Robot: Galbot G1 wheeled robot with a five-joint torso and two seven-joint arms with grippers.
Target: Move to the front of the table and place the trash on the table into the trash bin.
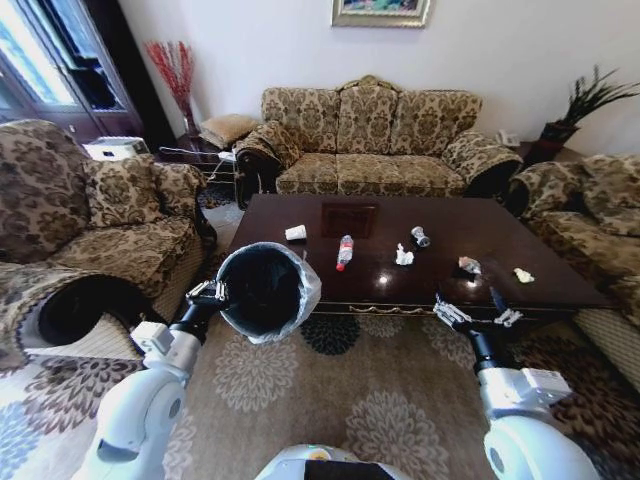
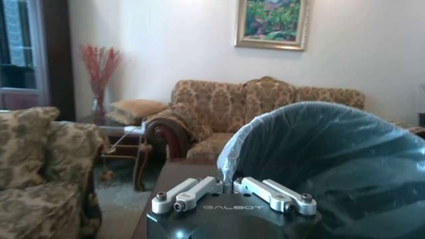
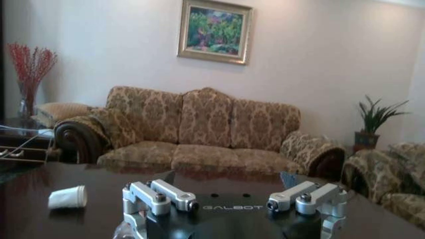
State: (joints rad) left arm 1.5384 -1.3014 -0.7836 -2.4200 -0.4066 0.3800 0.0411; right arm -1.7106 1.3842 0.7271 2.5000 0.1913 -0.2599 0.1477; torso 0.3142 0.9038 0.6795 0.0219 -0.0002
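Trash bin (image 1: 262, 291) first: it's the black one with the white plastic liner folded over the rim, held up off the rug and tipped so its mouth faces up and toward the camera, right at the near-left corner of the coffee table (image 1: 560, 262). The left gripper (image 1: 207, 292) has it by the rim, fingers clenched on the edge; in the left wrist view you can see the two finger links pinched together against the liner (image 2: 229, 154).

The right gripper (image 1: 478, 315) hangs just off the table's near edge, toward its right end, fingers spread wide apart with nothing between them.

On the table, going back from the near edge: a colourful wrapper (image 1: 469, 265) and a crumpled whitish scrap (image 1: 523, 275) sit near the right end, a crumpled white tissue (image 1: 404, 256) is about mid-table, and a clear bottle with a red label (image 1: 345, 251) lies on its side just left of that. Farther back, a small silver can (image 1: 420, 236) lies tipped over, and a white paper cup (image 1: 296, 233) lies on its side toward the left end; it's also visible from the right wrist.

Beyond the table's far edge there's a patterned three-seat sofa (image 1: 370, 140).
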